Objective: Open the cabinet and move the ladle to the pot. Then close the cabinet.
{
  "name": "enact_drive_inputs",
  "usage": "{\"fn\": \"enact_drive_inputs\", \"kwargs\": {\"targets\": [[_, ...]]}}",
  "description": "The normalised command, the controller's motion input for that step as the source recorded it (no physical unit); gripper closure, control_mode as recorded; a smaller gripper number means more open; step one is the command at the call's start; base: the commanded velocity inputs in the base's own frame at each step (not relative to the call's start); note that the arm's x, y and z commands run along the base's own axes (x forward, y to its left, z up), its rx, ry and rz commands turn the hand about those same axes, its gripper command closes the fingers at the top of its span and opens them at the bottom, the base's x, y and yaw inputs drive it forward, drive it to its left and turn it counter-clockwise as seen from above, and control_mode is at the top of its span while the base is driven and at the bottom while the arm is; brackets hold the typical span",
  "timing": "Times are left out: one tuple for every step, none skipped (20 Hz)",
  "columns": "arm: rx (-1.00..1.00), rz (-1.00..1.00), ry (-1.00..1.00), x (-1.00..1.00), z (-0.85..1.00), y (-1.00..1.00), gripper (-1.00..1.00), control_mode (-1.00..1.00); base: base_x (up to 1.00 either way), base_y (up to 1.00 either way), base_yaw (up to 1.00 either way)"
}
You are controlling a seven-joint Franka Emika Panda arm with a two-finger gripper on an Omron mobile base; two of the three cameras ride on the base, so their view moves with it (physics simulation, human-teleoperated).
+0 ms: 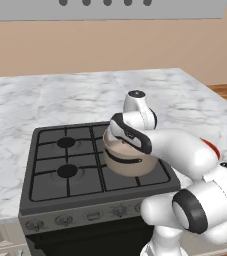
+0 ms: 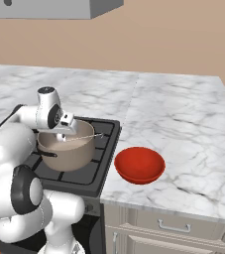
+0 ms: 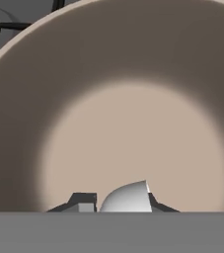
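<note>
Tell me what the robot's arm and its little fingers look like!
The arm is made of smooth, rounded white tubes, like fat sausages, with dark grey-black rings at the joints. No loose cables hang from it. The gripper ends in two small dark finger tips on a white hand with a dark cap on top.

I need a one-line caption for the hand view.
Fingers shut on a silver ladle, just above the pot's pale inside.
</note>
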Motion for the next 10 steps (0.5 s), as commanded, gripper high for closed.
{"fn": "enact_drive_inputs", "kwargs": {"targets": [[-0.01,0.03,0.06,0.16,-0.22,0.1,1.0,-1.0,0.0,0.0,0.0],[-0.01,0.03,0.07,0.16,-0.23,0.07,1.0,-1.0,0.0,0.0,0.0],[-0.01,0.03,0.06,0.13,-0.24,0.12,1.0,-1.0,0.0,0.0,0.0],[-0.01,0.03,0.06,0.14,-0.24,0.1,1.0,-1.0,0.0,0.0,0.0],[-0.01,0.03,0.07,0.19,-0.23,0.11,1.0,-1.0,0.0,0.0,0.0],[-0.01,0.03,0.07,0.2,-0.21,0.12,1.0,-1.0,0.0,0.0,0.0],[-0.01,0.03,0.06,0.22,-0.21,0.14,1.0,-1.0,0.0,0.0,0.0],[-0.01,0.03,0.07,0.24,-0.2,0.15,1.0,-1.0,0.0,0.0,0.0],[-0.01,0.03,0.07,0.21,-0.18,0.16,1.0,-1.0,0.0,0.0,0.0],[-0.01,0.03,0.07,0.2,-0.19,0.16,1.0,-1.0,0.0,0.0,0.0]]}}
